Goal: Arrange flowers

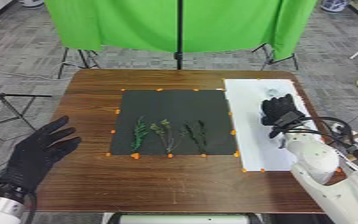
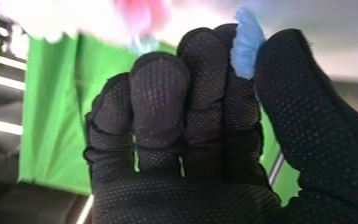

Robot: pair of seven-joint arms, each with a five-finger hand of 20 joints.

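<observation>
Nearest me is a brown wooden table (image 1: 144,190), with a robot's two black-gloved hands at it, one on each side. The left hand (image 1: 33,155) is at the table's left edge, open, its fingers loose and slightly apart, pointing toward the far side. It is well apart from the plants.

In the middle of the table is one black sheet (image 1: 171,102). On its nearer half are three small bunches of greenery in a row, stems toward the robot. From left to right: one feathery green bunch (image 1: 139,135), one paler bunch (image 1: 167,135) with yellowish-green tops, and one dark, slim bunch (image 1: 198,136). They are apart from one another.

Just beside the black sheet, on the right, is one long white sheet (image 1: 260,157). Several orange tabs (image 1: 135,156) dot the edges of both sheets. The right hand (image 1: 278,109) is over the white sheet, toward its far part. In the right wrist view, the right hand (image 2: 184,197) is pinching one soft blue piece (image 2: 245,47) between thumb and fingers; its full shape is hidden. A small pale thing (image 1: 272,92) shows at the white sheet's far end, just beyond the hand. A pink shape (image 2: 143,14) past the fingertips is too blurred to name.

Behind the table hangs one bright green cloth (image 1: 122,25), with one black pole (image 1: 180,30) standing in front of it.
</observation>
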